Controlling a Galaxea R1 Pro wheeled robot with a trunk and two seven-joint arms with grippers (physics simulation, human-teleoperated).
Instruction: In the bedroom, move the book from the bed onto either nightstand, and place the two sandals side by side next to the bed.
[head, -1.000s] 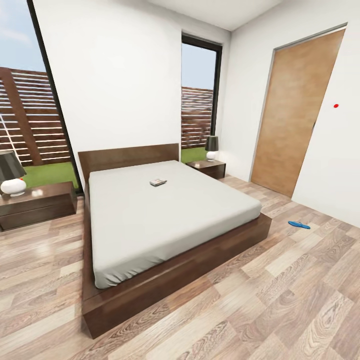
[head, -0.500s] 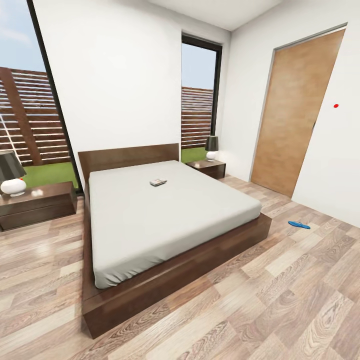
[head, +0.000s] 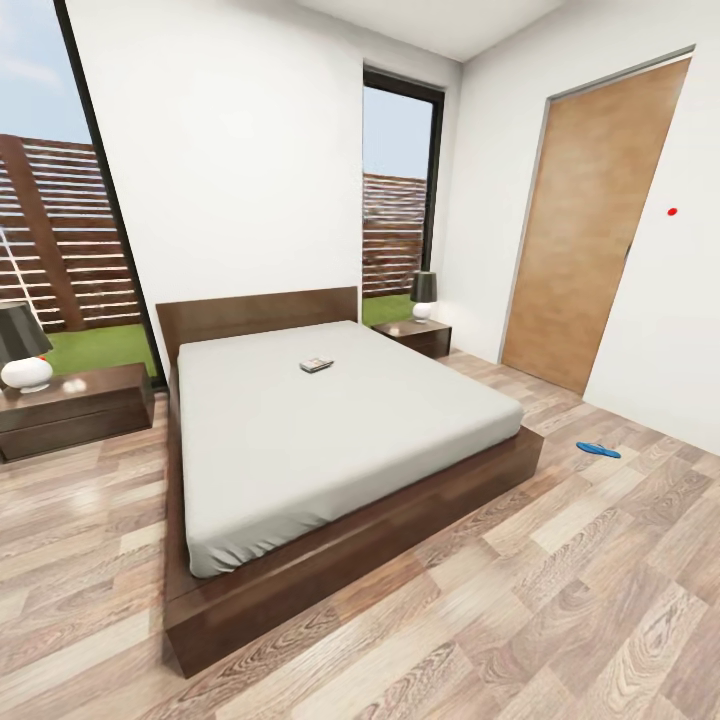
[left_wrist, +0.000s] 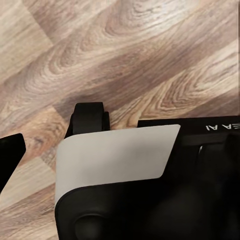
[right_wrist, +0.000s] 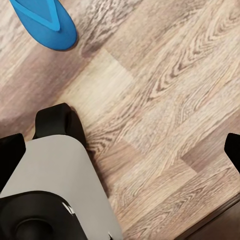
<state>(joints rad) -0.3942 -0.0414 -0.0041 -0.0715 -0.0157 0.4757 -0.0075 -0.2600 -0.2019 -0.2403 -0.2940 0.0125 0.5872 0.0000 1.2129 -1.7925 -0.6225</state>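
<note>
Broadly, the bedroom's wood-plank floor (head: 560, 600) runs from the near edge of the head view up to white walls, with a tall window (head: 60, 200) at far left, a narrower one (head: 398, 200) beyond the bed and a brown wooden door (head: 590, 220) on the right wall. Centre stage, the bed (head: 330, 440) sits low in its dark brown frame, headboard against the far wall, its off-white mattress bare apart from the book (head: 316, 365), which lies flat on the far half of the mattress, a little toward the headboard. Left of the bed stands one nightstand (head: 75, 408), carrying a lamp (head: 22, 350) with a dark shade and a round white base; a second nightstand (head: 415, 336) stands at the far right corner of the bed with a smaller matching lamp (head: 424, 295). One blue sandal (head: 598, 450) lies on the floor to the right of the bed, well apart from the frame and near the right wall. The same blue sandal (right_wrist: 47, 22) shows in the right wrist view, flat on the planks just beyond a grey-and-black part of the robot's base (right_wrist: 50, 170). The right gripper (right_wrist: 120, 150) is spread wide, its dark fingertips at opposite edges of that view with only floor between them. Of the left gripper, one dark fingertip (left_wrist: 10, 155) appears at the edge of the left wrist view above another grey-and-black base part (left_wrist: 120, 170); whether it is spread or closed cannot be told
</note>
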